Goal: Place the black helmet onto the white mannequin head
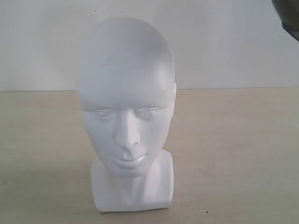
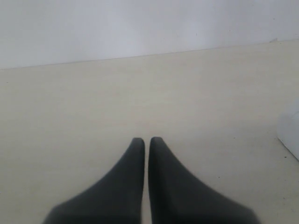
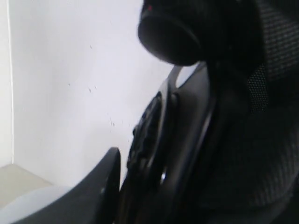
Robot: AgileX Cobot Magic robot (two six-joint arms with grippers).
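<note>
The glossy white plastic mannequin head (image 1: 125,107) is closest to you in the exterior view. It stands upright on its squarish base in the middle of the pale beige desk (image 1: 233,154), with its face towards the camera and its bald crown uncovered against the plain white wall (image 1: 224,46).

The matte black helmet (image 1: 287,16) is off the desk. You see only a dark curved edge of it in the upper right corner of the exterior view, well apart from the head and higher than its crown.

In the right wrist view the helmet's black padded lining (image 3: 261,140) and rim fill most of the picture. Your right gripper (image 3: 124,175) is clamped on that rim. One dark finger shows outside it, and the other is hidden behind the lining.

Your left gripper (image 2: 146,142) hangs low over bare desk with nothing in it. Its two black fingers (image 2: 133,161) are together, with only a thin slit between them. A white corner (image 2: 290,135) shows beside it at the picture's edge.
</note>
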